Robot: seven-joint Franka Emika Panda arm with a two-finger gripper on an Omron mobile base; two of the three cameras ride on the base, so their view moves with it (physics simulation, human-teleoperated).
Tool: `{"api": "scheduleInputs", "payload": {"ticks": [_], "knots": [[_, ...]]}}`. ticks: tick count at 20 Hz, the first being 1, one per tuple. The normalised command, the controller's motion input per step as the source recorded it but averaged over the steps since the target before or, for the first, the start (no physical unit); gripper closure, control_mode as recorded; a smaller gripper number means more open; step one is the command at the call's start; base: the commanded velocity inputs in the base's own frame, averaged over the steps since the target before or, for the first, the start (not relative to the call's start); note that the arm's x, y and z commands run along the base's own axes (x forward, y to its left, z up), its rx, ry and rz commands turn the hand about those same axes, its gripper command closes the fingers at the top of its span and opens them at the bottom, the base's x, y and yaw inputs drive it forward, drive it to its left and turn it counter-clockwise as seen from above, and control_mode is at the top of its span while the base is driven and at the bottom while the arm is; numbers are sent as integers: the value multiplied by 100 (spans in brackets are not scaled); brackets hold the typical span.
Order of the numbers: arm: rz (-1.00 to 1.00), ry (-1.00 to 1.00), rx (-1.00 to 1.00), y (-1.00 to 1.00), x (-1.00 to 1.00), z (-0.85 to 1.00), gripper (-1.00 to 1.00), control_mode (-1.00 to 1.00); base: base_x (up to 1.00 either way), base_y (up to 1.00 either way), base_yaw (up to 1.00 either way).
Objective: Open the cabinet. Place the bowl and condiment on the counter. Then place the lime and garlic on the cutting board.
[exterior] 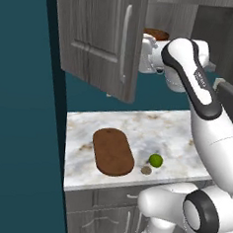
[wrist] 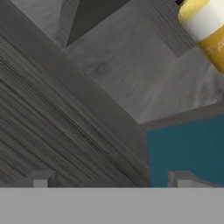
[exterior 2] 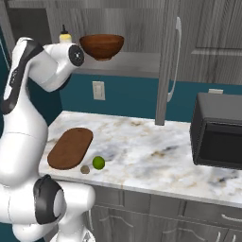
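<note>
Grey cabinet [exterior 2: 142, 28] standing open, bowl [exterior 2: 101, 46] sitting back from its shelf's front edge.
You're hovering the gripper [wrist: 111, 181] wide, empty, beside the bottle [wrist: 205, 28], probably pushing the left door further open.

Arm [exterior: 207, 120] is stretched way up and forward, elbow bent, wrist turned sideways. Pincer [wrist: 111, 183] has its jaws spread wide apart, nothing between the fingertips [wrist: 41, 178].
</note>
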Motion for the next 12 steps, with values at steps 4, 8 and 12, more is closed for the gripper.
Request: {"api": "scheduleInputs", "payload": {"ticks": [4, 8, 12], "knots": [[10, 0, -3, 63, -27, 0, -100, -100, 0, 0, 0], [8, 0, -3, 59, -20, 0, -100, -100, 0, 0, 0], [5, 0, -2, 48, -12, 0, -100, -100, 0, 0, 0]]}}
